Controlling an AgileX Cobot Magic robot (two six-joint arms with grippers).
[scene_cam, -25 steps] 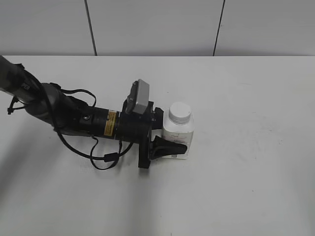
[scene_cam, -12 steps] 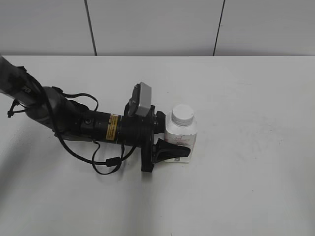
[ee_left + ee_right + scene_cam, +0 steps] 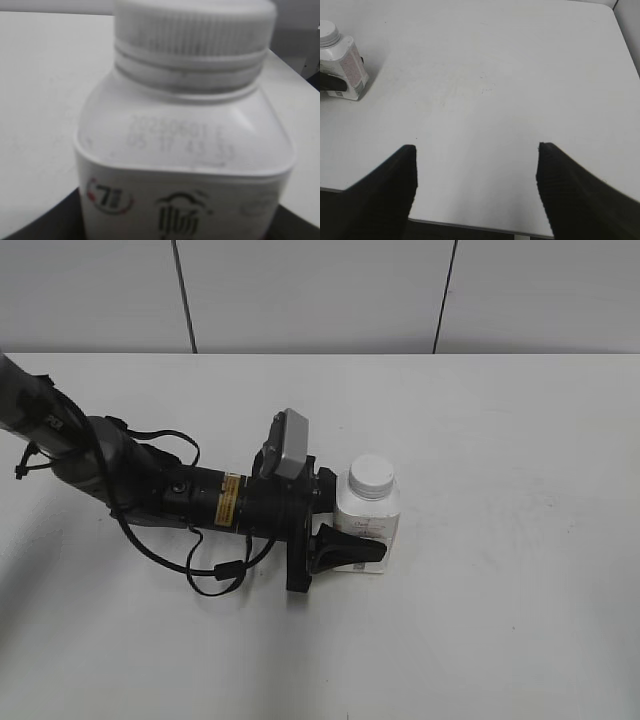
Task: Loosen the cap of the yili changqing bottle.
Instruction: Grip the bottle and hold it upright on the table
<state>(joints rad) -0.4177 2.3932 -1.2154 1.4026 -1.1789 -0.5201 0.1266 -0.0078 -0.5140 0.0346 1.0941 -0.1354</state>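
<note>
The yili changqing bottle (image 3: 367,512) stands upright on the white table (image 3: 500,590), white and squarish with a pink-red label. Its white ribbed cap (image 3: 370,472) sits on the neck. My left gripper (image 3: 353,527) reaches in from the left and is shut on the bottle's lower body; one black finger lies across its front, the other is hidden behind. The left wrist view is filled by the bottle (image 3: 185,150) and cap (image 3: 195,30), with dark fingers at both lower corners. My right gripper (image 3: 476,150) is open and empty above bare table, far from the bottle (image 3: 345,70).
The left arm with its grey camera block (image 3: 285,445) and looped cables (image 3: 215,565) lies across the table's left half. A grey panelled wall (image 3: 320,290) stands behind the table. The table's near edge (image 3: 470,224) shows under the right gripper.
The left gripper and the bottle shifted a little to the right between one second ago and half a second ago. Since then nothing has visibly moved.
</note>
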